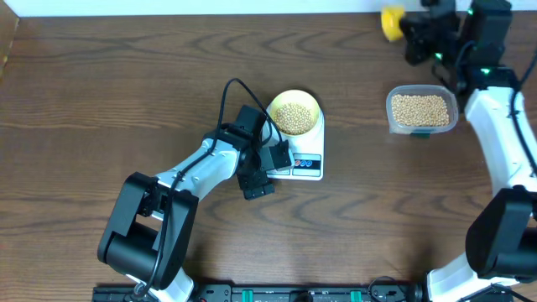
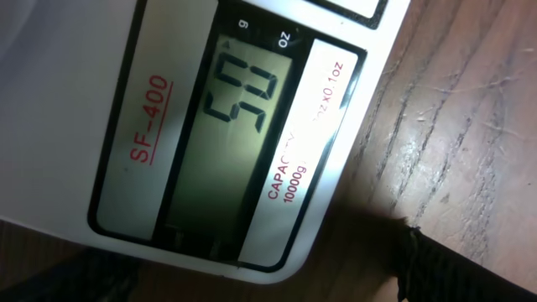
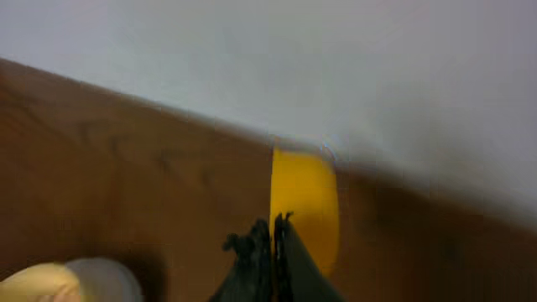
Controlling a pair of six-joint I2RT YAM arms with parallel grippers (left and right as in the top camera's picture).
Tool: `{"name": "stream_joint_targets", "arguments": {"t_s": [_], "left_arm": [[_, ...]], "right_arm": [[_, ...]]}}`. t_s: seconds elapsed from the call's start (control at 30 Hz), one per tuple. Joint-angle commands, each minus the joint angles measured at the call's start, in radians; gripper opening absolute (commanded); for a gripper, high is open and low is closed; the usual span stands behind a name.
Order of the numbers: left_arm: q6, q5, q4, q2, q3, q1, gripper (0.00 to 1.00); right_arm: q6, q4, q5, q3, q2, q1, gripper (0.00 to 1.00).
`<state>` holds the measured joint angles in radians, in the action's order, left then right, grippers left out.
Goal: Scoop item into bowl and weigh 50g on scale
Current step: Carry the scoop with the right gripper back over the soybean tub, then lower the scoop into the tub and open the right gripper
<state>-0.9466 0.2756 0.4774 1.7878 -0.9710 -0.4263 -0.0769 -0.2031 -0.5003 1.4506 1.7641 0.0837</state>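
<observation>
The pale yellow bowl (image 1: 294, 113) holds tan beans (image 1: 293, 117) and stands on the white scale (image 1: 307, 165). My left gripper (image 1: 270, 174) is open at the scale's front left corner, with nothing between its fingers. In the left wrist view the scale's grey display (image 2: 226, 126) is in view and reads 50; one dark finger (image 2: 430, 270) shows at the lower right. My right gripper (image 3: 274, 228) is shut at the table's far right edge. The bright yellow scoop (image 3: 304, 205) (image 1: 392, 23) is held in its tips.
A clear plastic tub (image 1: 422, 111) with more beans stands right of the scale, below my right arm. A white wall runs along the table's far edge (image 1: 210, 13). A blurred pale shape (image 3: 50, 281) shows at the lower left of the right wrist view.
</observation>
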Motion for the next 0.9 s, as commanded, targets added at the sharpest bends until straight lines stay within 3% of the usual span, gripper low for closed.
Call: {"name": "stream_joint_targets", "arguments": {"t_s": [0.0, 0.17, 0.37, 0.8, 0.87], "left_arm": [[-0.029, 0.019, 0.003, 0.055, 0.017, -0.013, 0.98], [-0.029, 0.019, 0.003, 0.055, 0.017, -0.013, 0.98], [-0.029, 0.019, 0.003, 0.055, 0.017, -0.013, 0.98], [-0.029, 0.019, 0.003, 0.055, 0.017, -0.013, 0.98], [-0.029, 0.019, 0.003, 0.055, 0.017, -0.013, 0.97]], "right_arm": [[0.190, -0.188, -0.082, 0.046, -0.012, 0.079, 0.01], [0.100, -0.563, -0.012, 0.159, -0.012, 0.163, 0.01], [-0.038, -0.731, 0.132, 0.165, 0.011, 0.177, 0.01], [-0.060, -0.690, 0.031, 0.165, 0.153, 0.177, 0.03], [-0.060, -0.691, 0.012, 0.165, 0.153, 0.177, 0.08]]}}
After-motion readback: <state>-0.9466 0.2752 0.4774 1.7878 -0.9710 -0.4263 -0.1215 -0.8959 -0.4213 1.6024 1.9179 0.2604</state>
